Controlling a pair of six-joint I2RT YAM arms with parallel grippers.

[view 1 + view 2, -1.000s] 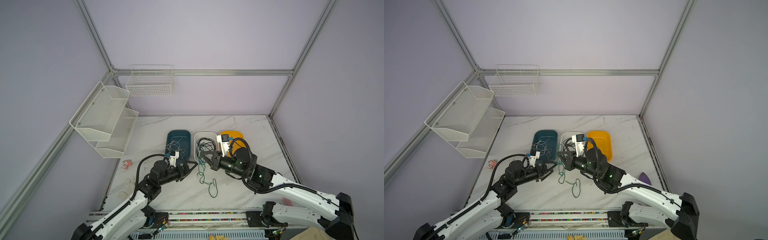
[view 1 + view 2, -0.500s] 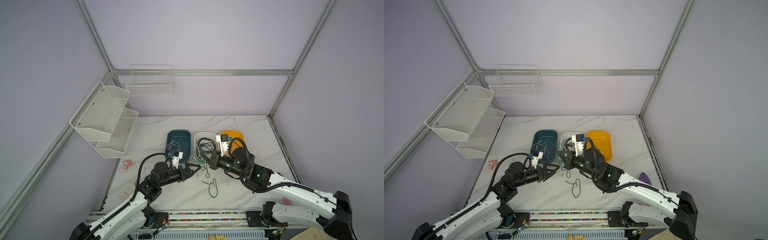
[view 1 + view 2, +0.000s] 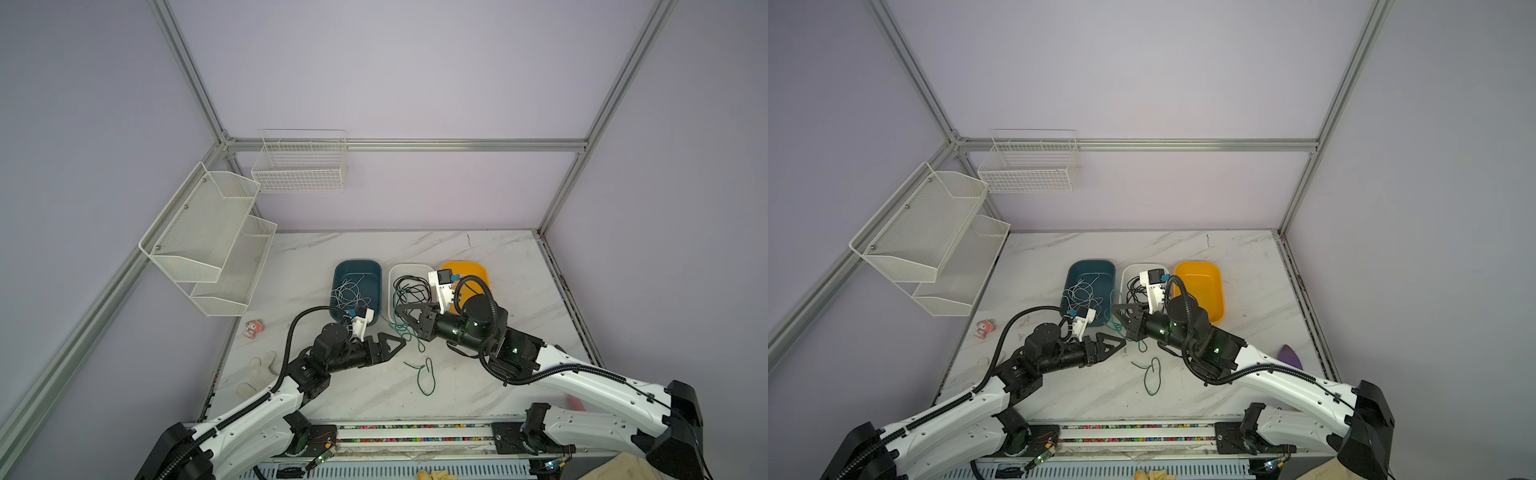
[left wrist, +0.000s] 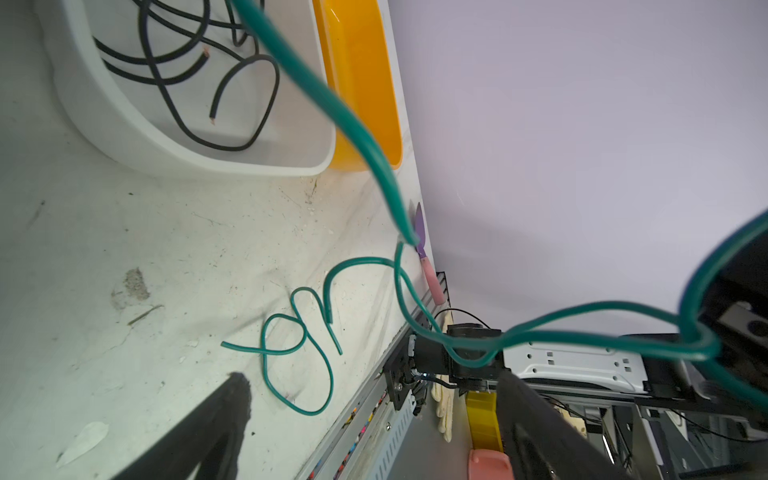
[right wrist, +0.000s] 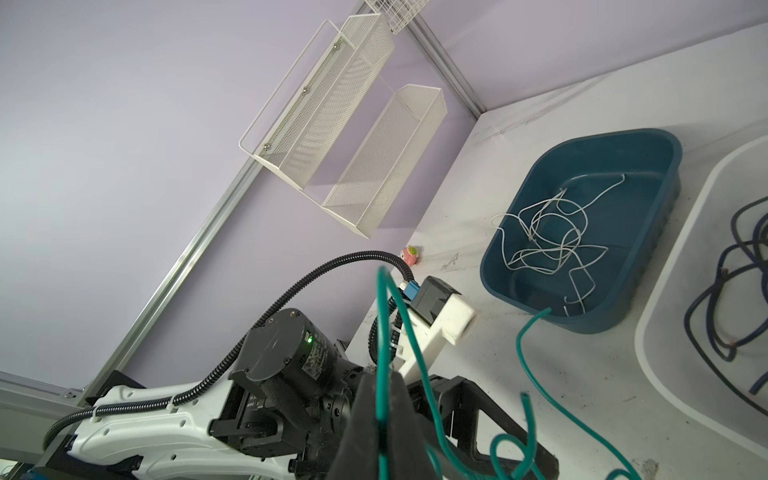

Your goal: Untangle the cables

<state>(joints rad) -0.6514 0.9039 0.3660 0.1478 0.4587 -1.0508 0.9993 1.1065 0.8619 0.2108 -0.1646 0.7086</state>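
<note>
Green cable point(image 5: 380, 340) is clamped in the right gripper point(image 5: 378, 384), whose fingers are pressed together on it just in front of the white bin point(image 4: 124, 137), above the table point(image 4: 124, 232). From that grip the strands sag in loops toward the tabletop, and one end points toward the teal bin point(image 3: 360, 268), which sits just beside the white bin on its left. A second green cable point(image 4: 245, 349) lies curled flat on the table, farther out in front of the white bin and apart from both grippers. Black cables point(image 3: 411, 287) are heaped inside the white bin. White cables point(image 5: 548, 232) are tangled in the teal bin. The orange bin point(image 4: 357, 83) stands just beside the white bin on its other side.

Since a second ago the left gripper point(image 3: 394, 343) has slid in from the left. Its tips now stand just beside the hanging green strands in front of the white bin; whether they touch the wire cannot be told. Its fingers are spread wide and grip nothing. The right gripper has barely shifted and keeps its hold. The curled cable lies where it was, and the heaps in the bins look unchanged.
</note>
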